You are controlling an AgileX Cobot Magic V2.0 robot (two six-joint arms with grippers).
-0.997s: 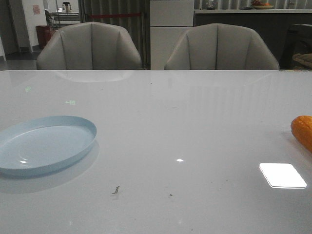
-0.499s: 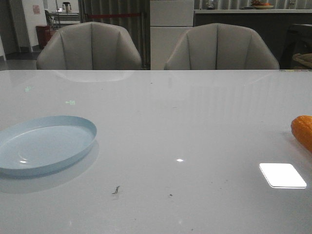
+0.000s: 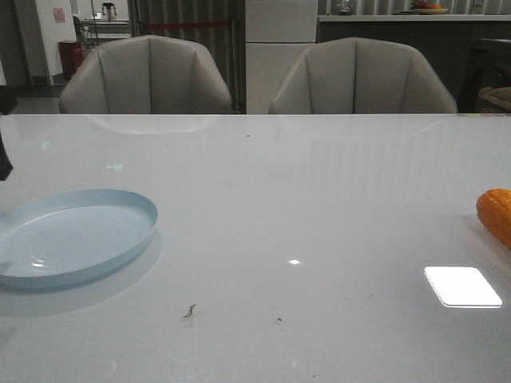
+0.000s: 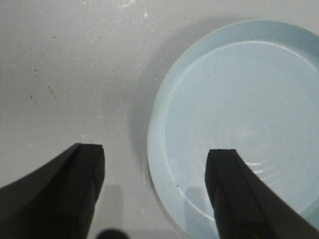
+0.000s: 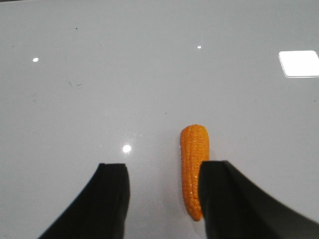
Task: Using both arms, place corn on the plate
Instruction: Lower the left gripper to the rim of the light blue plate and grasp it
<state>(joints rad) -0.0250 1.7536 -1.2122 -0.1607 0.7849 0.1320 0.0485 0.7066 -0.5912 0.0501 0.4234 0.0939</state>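
The pale blue plate [image 3: 76, 235] lies on the white table at the left. The orange corn [image 3: 497, 214] lies at the right edge of the front view, partly cut off. A dark bit of my left arm [image 3: 4, 159] shows at the left edge. In the left wrist view my left gripper [image 4: 154, 159] is open and empty above the plate [image 4: 239, 119], one finger over its rim area, the other over the table. In the right wrist view my right gripper [image 5: 164, 172] is open above the corn [image 5: 192, 159], which lies between the fingers, close to one and partly hidden by it.
Two grey chairs [image 3: 145, 76] [image 3: 363, 76] stand behind the table's far edge. A bright rectangular reflection [image 3: 463, 286] lies on the glossy table [image 3: 319, 183] near the corn. Small dark specks [image 3: 189, 311] mark the table near the front.
A dark part of my left arm has come into the front view at the left edge. The plate and the corn have not moved.
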